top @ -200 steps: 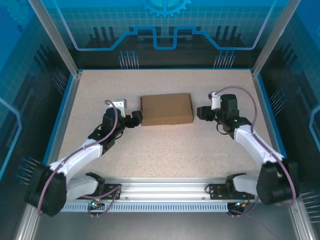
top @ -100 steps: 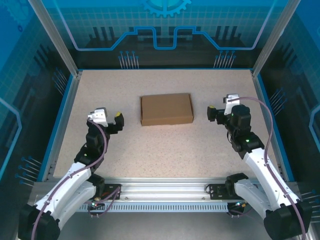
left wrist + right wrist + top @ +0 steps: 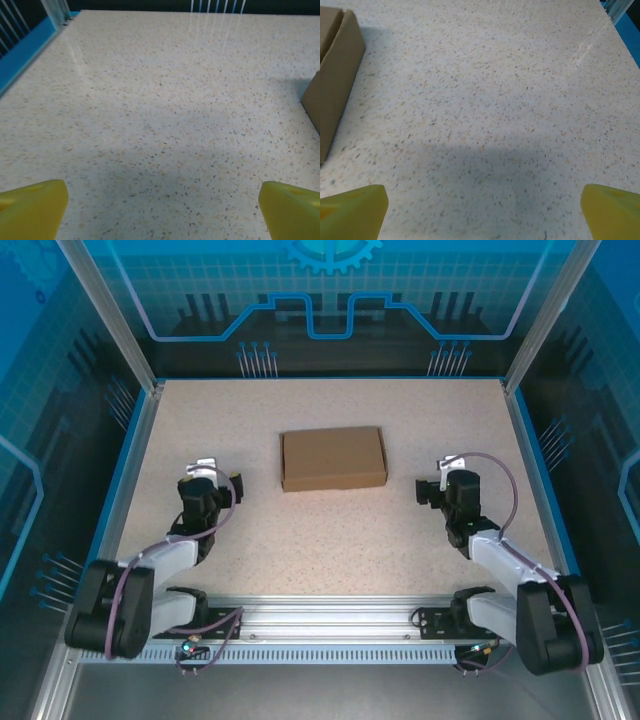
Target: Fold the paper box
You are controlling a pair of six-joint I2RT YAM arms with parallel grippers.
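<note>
The paper box (image 3: 334, 458) lies on the speckled table (image 3: 330, 550), in the middle of the surface between left and right and somewhat toward the far side; it is closed up as a shallow rectangular box with its broad brown top face upward. Its long axis runs left to right across the table, nearly parallel to the near rail; the right end sits very slightly farther from the arms than the left end. The short ends face the two grippers; which side carries the lid opening cannot be told.

The left gripper (image 3: 232, 485) is low over the table, near the box's left end and a little nearer the arm bases than the box, apart from it. In the left wrist view its yellow fingers (image 3: 32, 207) stand wide apart at the lower corners, released, with bare table between them; a corner of the box (image 3: 312, 100) shows at the right edge.

The right gripper (image 3: 428, 490) is low over the table beyond the box's right end, likewise apart from it. In the right wrist view its yellow fingers (image 3: 350, 207) are spread wide, released, grasping nothing; the box's right end wall (image 3: 337, 75) shows at the upper left, clear of the fingers.
</note>
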